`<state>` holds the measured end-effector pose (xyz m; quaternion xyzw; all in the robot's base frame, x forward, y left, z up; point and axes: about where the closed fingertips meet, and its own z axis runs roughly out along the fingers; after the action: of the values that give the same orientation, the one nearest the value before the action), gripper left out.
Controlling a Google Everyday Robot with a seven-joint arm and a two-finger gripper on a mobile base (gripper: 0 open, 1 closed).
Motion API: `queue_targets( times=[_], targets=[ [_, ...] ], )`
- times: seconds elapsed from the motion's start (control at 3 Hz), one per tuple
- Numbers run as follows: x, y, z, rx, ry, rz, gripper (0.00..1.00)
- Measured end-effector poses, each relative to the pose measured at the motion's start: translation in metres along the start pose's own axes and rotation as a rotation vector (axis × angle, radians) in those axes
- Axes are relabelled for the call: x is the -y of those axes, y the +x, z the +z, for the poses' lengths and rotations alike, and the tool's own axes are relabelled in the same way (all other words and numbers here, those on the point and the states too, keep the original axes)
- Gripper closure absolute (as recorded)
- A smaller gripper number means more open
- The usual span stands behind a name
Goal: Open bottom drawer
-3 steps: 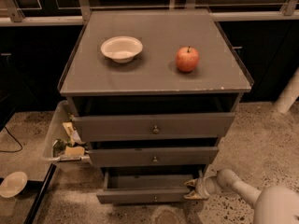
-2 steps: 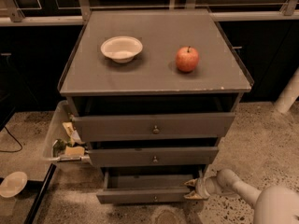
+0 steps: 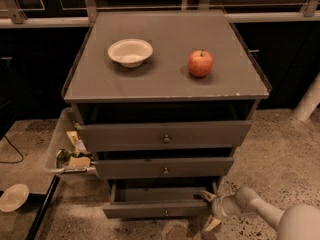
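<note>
The bottom drawer (image 3: 150, 210) is the lowest and narrowest grey front of the cabinet, with a small round knob (image 3: 166, 213) at its centre. It stands pulled out, and its dark inside shows behind the front. The two drawers above it are also partly out. My gripper (image 3: 208, 210) is low at the bottom right, at the right end of the bottom drawer's front. One fingertip (image 3: 206, 196) sits at the drawer's upper right corner and the other lies lower, near the floor. My white arm (image 3: 260, 211) runs in from the bottom right corner.
A white bowl (image 3: 130, 51) and a red apple (image 3: 200, 63) sit on the grey cabinet top (image 3: 165, 84). A clear bin (image 3: 67, 149) of clutter stands left of the cabinet. A white plate (image 3: 12, 197) lies on the floor at far left. A white post (image 3: 307, 101) stands at right.
</note>
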<state>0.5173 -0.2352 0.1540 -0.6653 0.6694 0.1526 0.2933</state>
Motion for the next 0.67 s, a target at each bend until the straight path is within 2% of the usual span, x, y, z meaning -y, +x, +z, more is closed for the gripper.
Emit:
queue_targets(
  times=[0.33,0.67],
  targets=[
    [-0.025,0.0078,-0.0048,0.012,-0.015,0.021,0.34],
    [-0.0235,0.0039,-0.0103,0.012,-0.015,0.02,0.57]
  ],
)
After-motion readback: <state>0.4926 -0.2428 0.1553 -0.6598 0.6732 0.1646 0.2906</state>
